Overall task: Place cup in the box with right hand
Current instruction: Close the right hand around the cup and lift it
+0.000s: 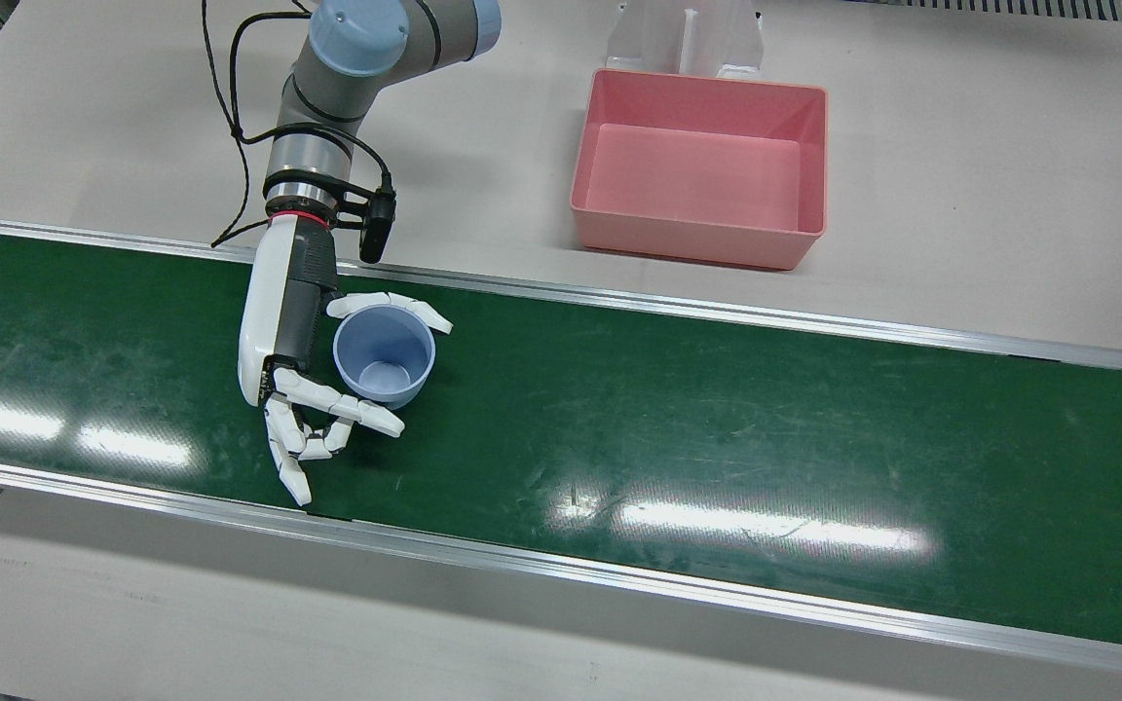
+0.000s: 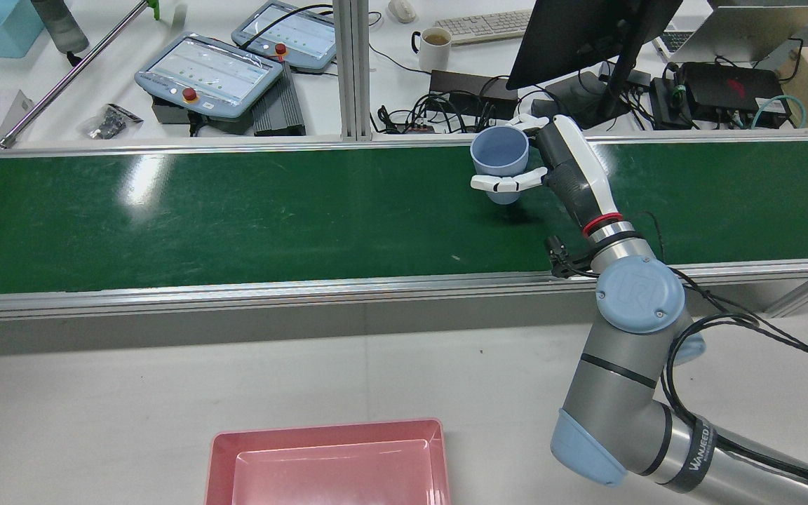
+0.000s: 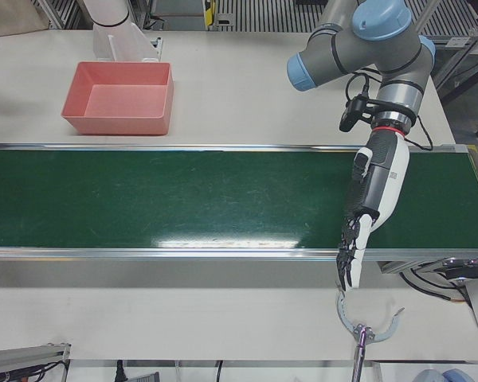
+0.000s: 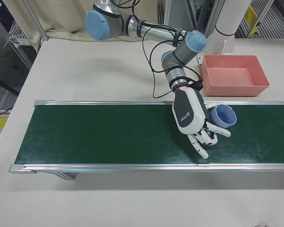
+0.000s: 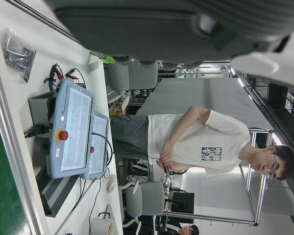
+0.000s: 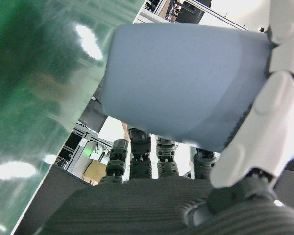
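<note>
cup (image 1: 384,356): my right hand (image 1: 293,336) holds it upright, mouth up.
box (image 1: 700,168): pink, at 2 o'clock from my cup, front view.
left hand (image 3: 365,203): idle, fingers straight.

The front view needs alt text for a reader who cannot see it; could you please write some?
The robot's right hand holds an upright blue cup over a green conveyor belt, its fingers wrapped around the cup's sides. An empty pink box sits on the white table beyond the belt, to the cup's right.
</note>
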